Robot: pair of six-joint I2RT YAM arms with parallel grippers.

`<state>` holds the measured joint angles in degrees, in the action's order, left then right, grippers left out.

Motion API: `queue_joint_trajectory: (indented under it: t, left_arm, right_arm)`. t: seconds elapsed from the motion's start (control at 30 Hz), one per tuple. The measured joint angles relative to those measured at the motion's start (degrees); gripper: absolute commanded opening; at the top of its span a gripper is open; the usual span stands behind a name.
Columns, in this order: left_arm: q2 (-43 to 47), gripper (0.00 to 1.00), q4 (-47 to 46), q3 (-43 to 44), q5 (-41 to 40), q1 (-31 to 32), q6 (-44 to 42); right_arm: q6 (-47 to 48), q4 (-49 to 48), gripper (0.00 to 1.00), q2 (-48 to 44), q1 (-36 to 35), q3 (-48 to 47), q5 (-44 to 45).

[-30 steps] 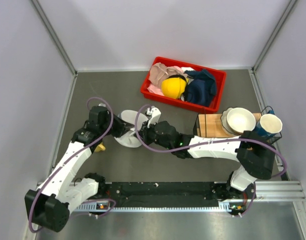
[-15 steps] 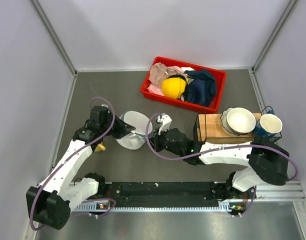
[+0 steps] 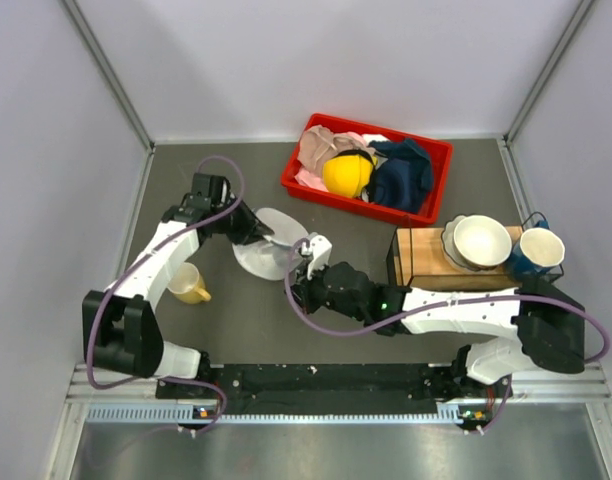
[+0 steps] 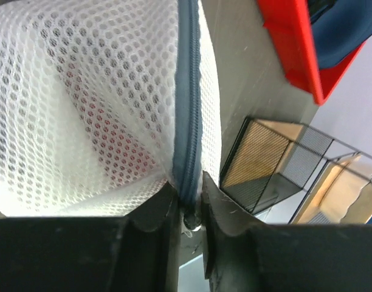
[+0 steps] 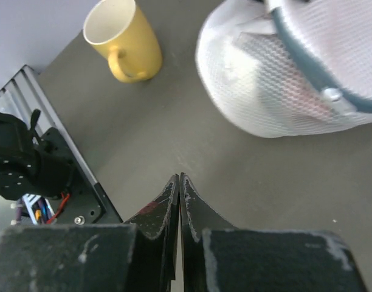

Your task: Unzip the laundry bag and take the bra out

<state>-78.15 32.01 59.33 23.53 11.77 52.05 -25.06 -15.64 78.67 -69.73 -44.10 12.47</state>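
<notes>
Laundry bag (image 3: 269,245), zipper (image 4: 187,103) pinched in left claw (image 4: 187,190)

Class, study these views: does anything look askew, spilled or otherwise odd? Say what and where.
Only the laundry bag: it sits lopsided and tilted left of centre, its zip seam pinched in the left tool. Red shows through the mesh. The right tool is shut on nothing. Nothing is spilled.

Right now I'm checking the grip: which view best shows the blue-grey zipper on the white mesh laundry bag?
The left wrist view: the zipper runs down the laundry bag into the left gripper. The right wrist view shows a curved stretch of it; the top view barely shows it.
</notes>
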Motion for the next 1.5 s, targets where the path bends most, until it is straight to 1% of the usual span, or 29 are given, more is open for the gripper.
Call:
queue_joint_trajectory:
  t: [0.03,0.07,0.1,0.13,0.17,0.23,0.33,0.4,0.5,0.57,0.6,0.63,0.67,0.7,0.73,0.83,0.9,1.0,1.13,1.3,1.5]
  left_arm:
    - [-1.4,0.47,-0.3,1.6,0.0,-0.3,-0.8]
    - [-1.8,0.55,-0.5,2.4,-0.1,-0.5,-1.5]
    - [-1.7,0.58,-0.5,2.7,-0.2,-0.7,-2.3]
    - [-1.2,0.59,-0.3,2.8,-0.4,-0.7,-3.0]
    - [-0.3,0.56,-0.2,2.8,-0.7,-0.8,-3.2]
    - [1.8,0.54,0.4,2.8,-1.0,-0.8,-4.1]
    - [5.6,0.63,1.3,2.9,-1.8,-0.8,-5.6]
    - [7.5,0.77,1.7,2.9,-2.0,-0.8,-6.3]
    - [8.6,0.84,3.0,2.9,-2.0,-0.8,-7.3]
    - [9.3,0.84,4.5,2.9,-2.2,-0.8,-7.7]
    - [9.7,0.85,5.1,2.9,-2.3,-0.8,-7.7]
    - [10.6,0.85,5.9,2.8,-2.7,-0.8,-7.8]
    - [11.8,0.86,6.7,2.5,-3.1,-0.8,-7.8]
    - [13.4,0.87,7.6,2.1,-3.6,-0.8,-7.7]
    - [15.1,0.92,8.7,1.8,-4.1,-0.8,-7.5]
    - [21.0,0.93,11.4,0.2,-6.6,-0.8,-6.2]
    - [25.6,0.92,13.9,-0.9,-8.9,-0.8,-4.9]
    - [31.1,0.91,17.1,-2.3,-11.1,-0.8,-3.1]
    - [36.6,0.92,17.3,-9.2,-11.3,-0.8,-0.3]
    - [36.3,0.92,14.7,-19.2,-9.2,-0.4,4.7]
    - [36.0,0.88,7.9,-23.3,-9.5,0.5,9.8]
  right_arm:
    - [0.0,0.4,0.00,0.7,-0.5,-1.2,-0.2]
    - [-0.1,0.8,0.00,1.2,-0.7,-2.0,-0.2]
    - [-0.1,1.2,0.00,1.5,-0.7,-2.6,-0.1]
    - [-0.2,1.4,0.00,1.6,-0.7,-3.0,-0.1]
    - [-0.3,1.8,0.00,1.7,-0.7,-3.3,0.0]
    - [-0.7,2.2,0.00,1.8,-0.7,-3.3,0.2]
    - [-1.6,3.3,0.00,1.9,0.2,-3.3,0.0]
    - [-2.3,3.7,0.02,1.9,2.0,-3.3,-1.3]
    - [-2.5,5.5,0.25,1.9,5.9,-3.3,-3.0]
    - [-1.9,7.3,0.33,1.8,7.9,-3.3,-3.4]
    - [-1.6,8.3,0.40,1.8,8.4,-3.5,-3.4]
    - [-0.9,9.7,0.43,1.6,8.8,-3.8,-3.7]
    - [-0.5,10.6,0.49,1.5,8.8,-4.0,-3.8]
    - [0.0,11.6,0.51,1.2,8.9,-4.4,-4.1]
    - [0.6,12.4,0.53,1.0,8.9,-4.7,-4.4]
    - [1.9,13.6,0.57,0.3,9.0,-5.7,-5.1]
    - [2.5,14.3,0.61,0.3,9.1,-6.3,-5.7]
    - [2.6,15.1,0.63,0.3,9.3,-6.7,-6.3]
    - [2.6,15.8,0.64,0.3,10.0,-6.7,-7.0]
    - [3.0,16.4,0.66,0.4,10.4,-7.5,-8.3]
    - [3.1,16.6,0.66,0.4,10.4,-7.5,-9.4]
